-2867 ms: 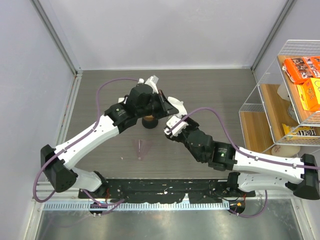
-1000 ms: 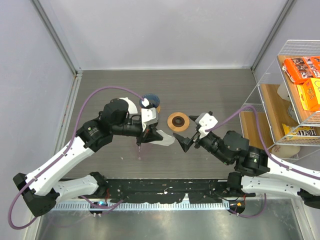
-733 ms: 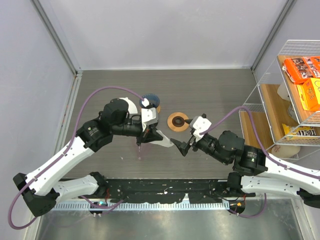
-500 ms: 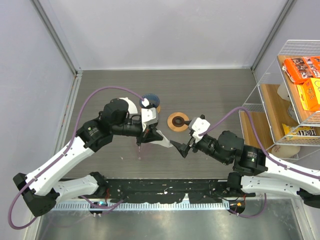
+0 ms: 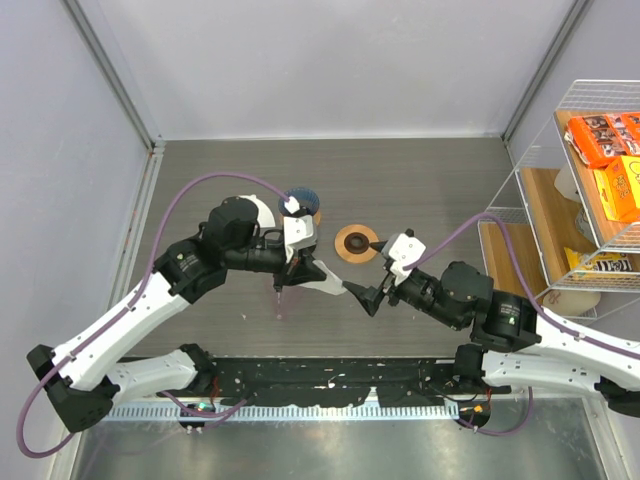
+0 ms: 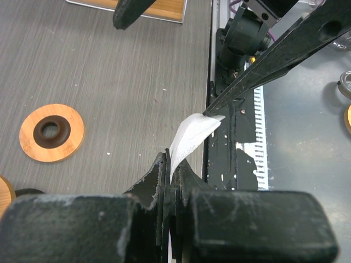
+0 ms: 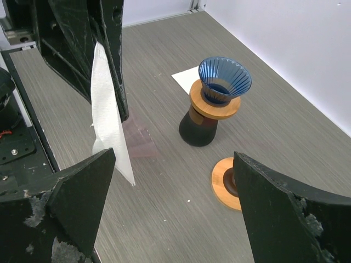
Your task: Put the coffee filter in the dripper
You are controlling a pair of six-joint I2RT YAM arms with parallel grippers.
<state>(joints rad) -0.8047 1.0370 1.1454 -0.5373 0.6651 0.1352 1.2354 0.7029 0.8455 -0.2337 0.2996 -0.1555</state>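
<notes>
My left gripper (image 5: 306, 272) is shut on the coffee filter (image 5: 326, 283), a white paper fan held edge-up above the table. It also shows in the left wrist view (image 6: 189, 137) and the right wrist view (image 7: 107, 120). My right gripper (image 5: 368, 277) is open and empty, its jaws wide apart. One of its fingers (image 6: 263, 60) has its tip at the filter's far edge. The dripper (image 5: 300, 198), a dark blue ribbed cone, stands upright and empty on an orange ring and dark base (image 7: 198, 129), behind the left gripper.
A second white filter (image 7: 184, 79) lies flat left of the dripper. A loose orange ring (image 5: 356, 242) lies right of it. A pale pink translucent piece (image 7: 137, 137) lies under the held filter. A wire rack (image 5: 580, 190) with snack boxes stands at the right.
Since 2.9 s ago both arms left the dripper, the left holding the filter. Over the last second my right gripper moved slightly at the filter's edge. The left arm stayed still.
</notes>
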